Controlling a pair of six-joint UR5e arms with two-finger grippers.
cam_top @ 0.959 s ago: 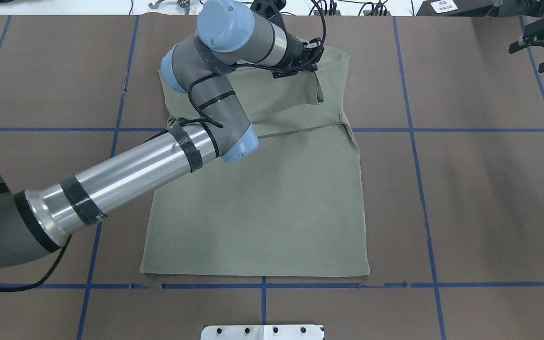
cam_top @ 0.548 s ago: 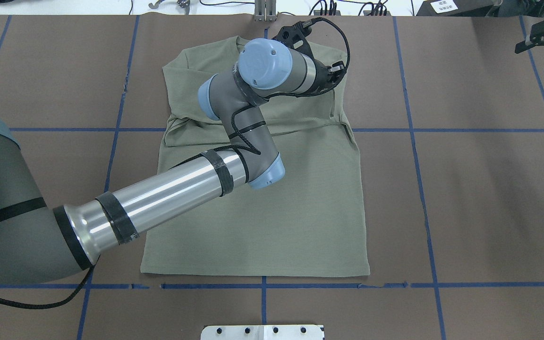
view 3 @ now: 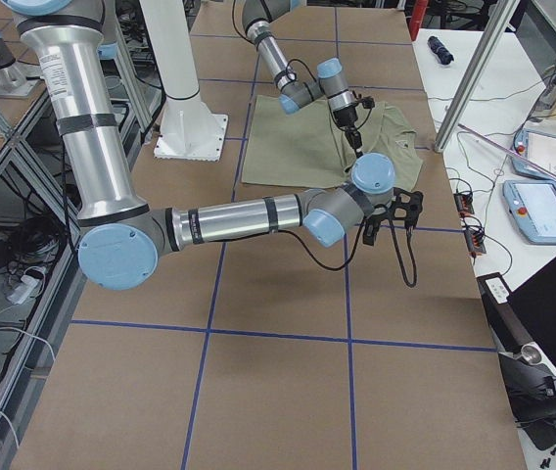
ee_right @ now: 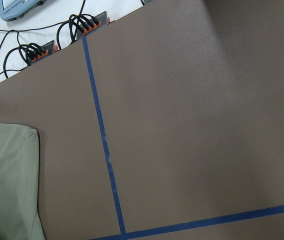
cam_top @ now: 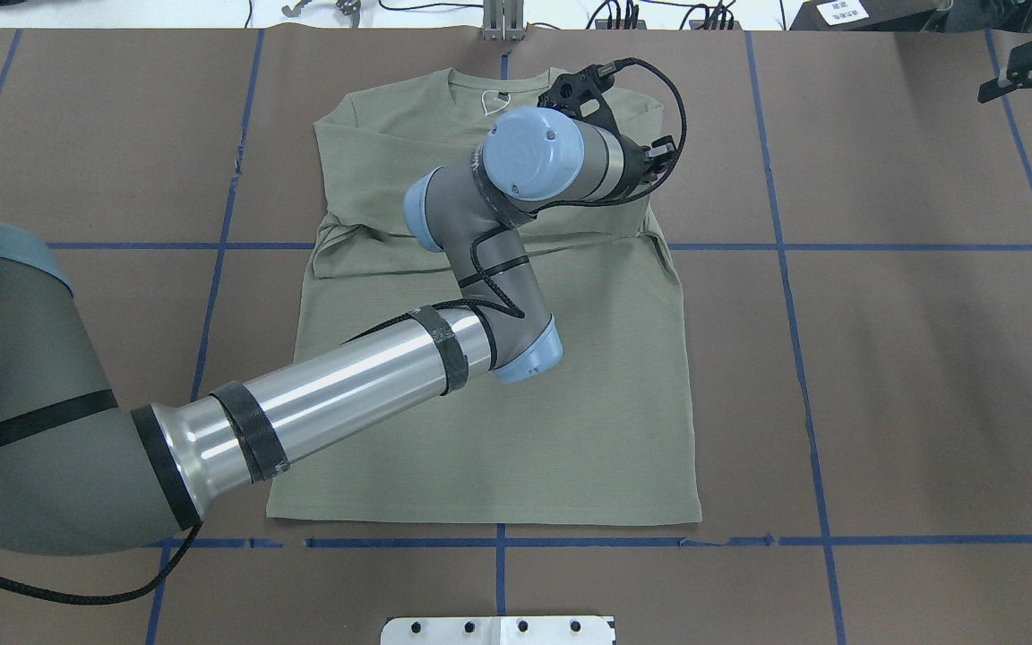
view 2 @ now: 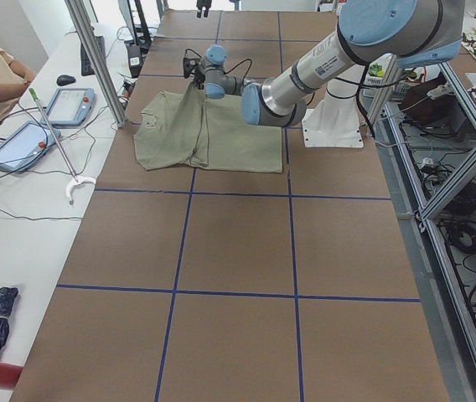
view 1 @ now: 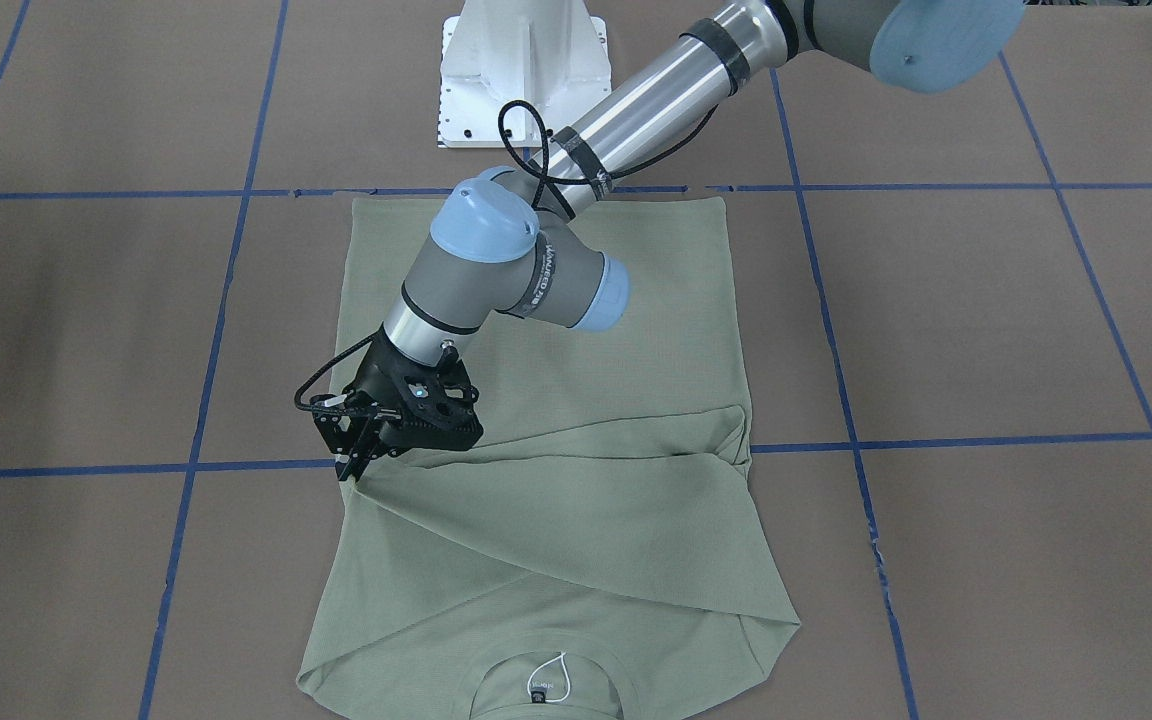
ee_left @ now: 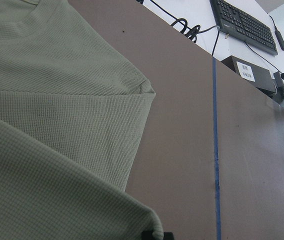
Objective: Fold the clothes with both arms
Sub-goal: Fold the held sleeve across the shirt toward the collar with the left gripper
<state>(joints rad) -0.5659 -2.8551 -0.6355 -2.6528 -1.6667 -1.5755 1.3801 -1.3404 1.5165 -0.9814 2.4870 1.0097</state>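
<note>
At the shirt's (view 1: 586,560) side edge, left gripper (view 1: 351,465) pinches a fabric fold — right gripper (cam_top: 1018,107), well clear of the shirt, fingers spread.

No text can be read — lettering on the wrist link (view 1: 542,268) just above the left gripper (view 1: 351,462) is blurred, and the neck label (view 1: 539,690) on the shirt (view 1: 576,560), well beyond the gripper, is too small.
</note>
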